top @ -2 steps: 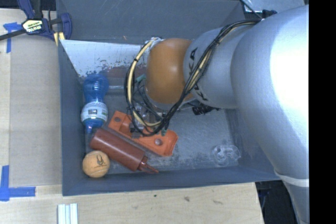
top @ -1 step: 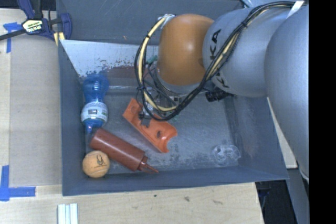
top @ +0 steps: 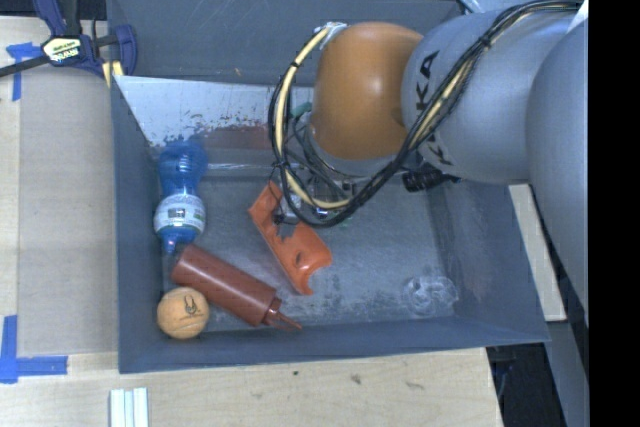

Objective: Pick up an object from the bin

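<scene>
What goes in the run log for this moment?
arm: wrist over bin centre | nearest: orange plastic piece, beside wrist | left: blue bottle, brown bottle, tan ball | held: cannot tell

translucent blue plastic bottle with white label [top: 180, 190]: lying at left | reddish-brown plastic squeeze bottle with pointed nozzle [top: 225, 287]: lying tilted just below it, nozzle rightward | tan round ball with dark marking [top: 183, 312]: just beside the brown bottle's blunt end
</scene>
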Robot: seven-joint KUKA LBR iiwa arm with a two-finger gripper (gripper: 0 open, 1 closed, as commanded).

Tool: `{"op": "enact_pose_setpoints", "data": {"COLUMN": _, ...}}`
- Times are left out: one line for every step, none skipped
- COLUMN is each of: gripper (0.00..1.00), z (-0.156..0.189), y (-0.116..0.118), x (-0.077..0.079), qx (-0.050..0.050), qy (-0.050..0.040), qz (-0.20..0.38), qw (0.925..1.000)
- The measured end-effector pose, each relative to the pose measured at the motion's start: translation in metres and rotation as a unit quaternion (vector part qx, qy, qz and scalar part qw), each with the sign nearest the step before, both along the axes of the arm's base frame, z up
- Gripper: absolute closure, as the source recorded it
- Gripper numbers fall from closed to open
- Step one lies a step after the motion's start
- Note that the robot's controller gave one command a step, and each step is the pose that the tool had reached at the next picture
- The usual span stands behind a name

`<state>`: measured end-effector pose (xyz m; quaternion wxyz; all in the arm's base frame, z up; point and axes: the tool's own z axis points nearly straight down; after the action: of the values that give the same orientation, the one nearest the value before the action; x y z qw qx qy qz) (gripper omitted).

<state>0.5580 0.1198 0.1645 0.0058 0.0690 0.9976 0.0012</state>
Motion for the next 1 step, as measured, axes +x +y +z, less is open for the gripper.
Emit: {"op": "enact_pose_setpoints", "data": {"gripper": 1.00, "z": -0.0033, "y": -0.0005, "x": -0.0003, "qx": -0.001, "qy": 0.0021, "qz": 0.000, "qw": 1.0000}}
